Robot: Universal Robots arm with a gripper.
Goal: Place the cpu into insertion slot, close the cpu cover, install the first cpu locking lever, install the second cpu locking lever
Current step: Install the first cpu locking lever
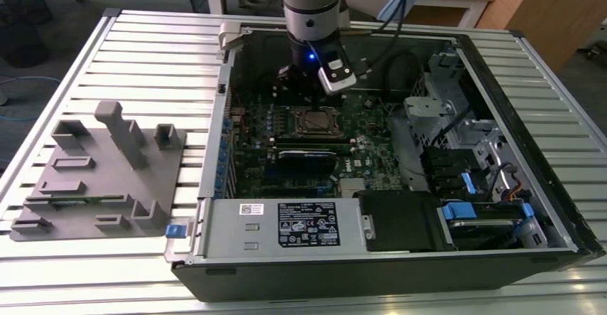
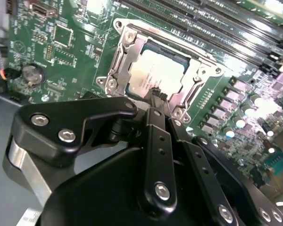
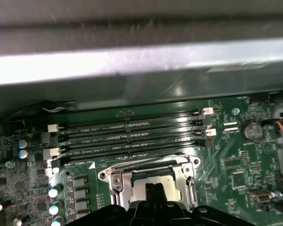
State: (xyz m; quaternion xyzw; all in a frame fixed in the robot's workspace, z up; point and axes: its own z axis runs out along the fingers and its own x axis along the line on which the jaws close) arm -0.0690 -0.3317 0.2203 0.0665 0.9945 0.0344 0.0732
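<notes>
The cpu [image 2: 156, 73] lies flat in the insertion slot [image 1: 313, 121], its silvery top showing through the window of the cpu cover [image 2: 125, 49], which lies down over it. In the first wrist view the cpu cover [image 3: 118, 181] frames the cpu [image 3: 141, 188] just below the memory slots. My gripper [image 2: 155, 95] hangs over the socket's far edge, its black fingers pressed together with nothing seen between them. From the exterior view, the gripper [image 1: 316, 109] stands upright inside the open computer case, directly above the socket.
Long black memory slots [image 3: 132, 141] run beside the socket. A coin battery [image 2: 30, 74] sits on the green board. The case's metal walls [image 1: 223, 116] surround the work. A grey fixture [image 1: 104, 173] stands at the exterior view's left, a drive cage [image 1: 474, 208] at its right.
</notes>
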